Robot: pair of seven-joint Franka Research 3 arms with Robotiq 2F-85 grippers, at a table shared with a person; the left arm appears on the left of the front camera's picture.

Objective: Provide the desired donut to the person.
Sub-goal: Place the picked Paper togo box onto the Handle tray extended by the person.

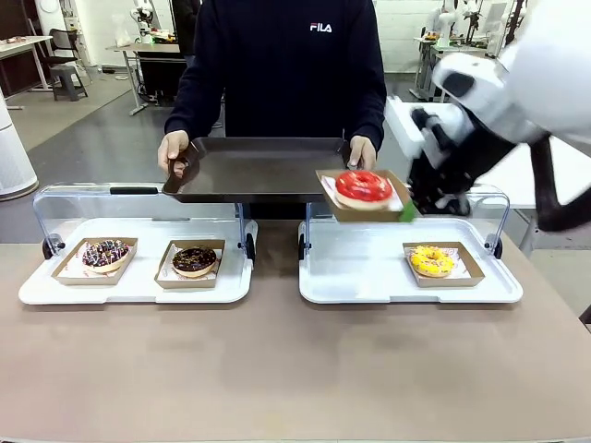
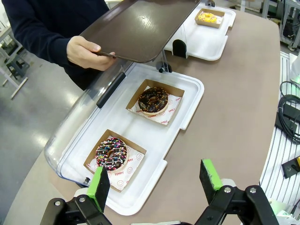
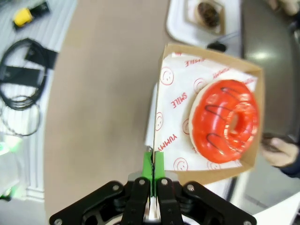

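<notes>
A red-glazed donut (image 1: pixel 363 185) (image 3: pixel 226 121) lies in a cardboard tray (image 1: pixel 333 209) (image 3: pixel 211 56) held in the air at the right edge of the dark serving tray (image 1: pixel 249 169) (image 2: pixel 140 26). My right gripper (image 1: pixel 407 211) (image 3: pixel 153 164) is shut on the cardboard tray's rim. The person (image 1: pixel 286 65) in a dark FILA sweatshirt holds the serving tray with both hands (image 1: pixel 173 148). My left gripper (image 2: pixel 154 180) hangs open at the table's left end, with nothing between its fingers.
The left white tray (image 1: pixel 138 286) carries a sprinkled chocolate donut (image 1: pixel 104 254) (image 2: pixel 111 153) and a chocolate donut (image 1: pixel 194 260) (image 2: pixel 153 99). The right white tray (image 1: pixel 369 272) carries a yellow donut (image 1: pixel 432 260) (image 2: pixel 206 17). Both clear lids stand open at the back. Cables (image 3: pixel 23 84) lie beside the table.
</notes>
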